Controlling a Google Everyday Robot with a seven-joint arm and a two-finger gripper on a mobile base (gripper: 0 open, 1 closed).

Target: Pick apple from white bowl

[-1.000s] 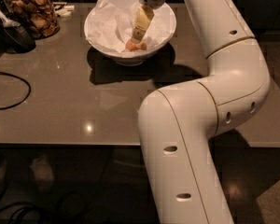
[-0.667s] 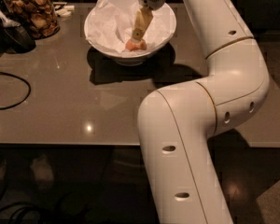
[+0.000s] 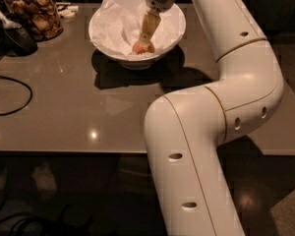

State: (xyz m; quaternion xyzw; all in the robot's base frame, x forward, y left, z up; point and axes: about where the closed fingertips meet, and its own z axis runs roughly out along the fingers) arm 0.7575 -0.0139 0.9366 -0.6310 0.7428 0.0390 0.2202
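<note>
So the white bowl [image 3: 99,39] sits up at 12 o'clock on the worktop [image 3: 78,112], with crumpled paper lining [image 3: 115,21] in it. The apple [image 3: 140,48] is inside, down toward the bowl's 6 o'clock. The hand [image 3: 146,38] is reaching down at a slant into the bowl, its tip right on the apple. Honestly can't tell if it's pinching it or just touching. Glass jar [image 3: 35,14] of brown snacks is at 10 o'clock and a black cable [image 3: 19,104] at 9.

Thick white jointed robot arm [image 3: 187,146], elbow bent at right, forearm reaching away, slim tan gripper [image 3: 146,43] pointing down at top centre
</note>
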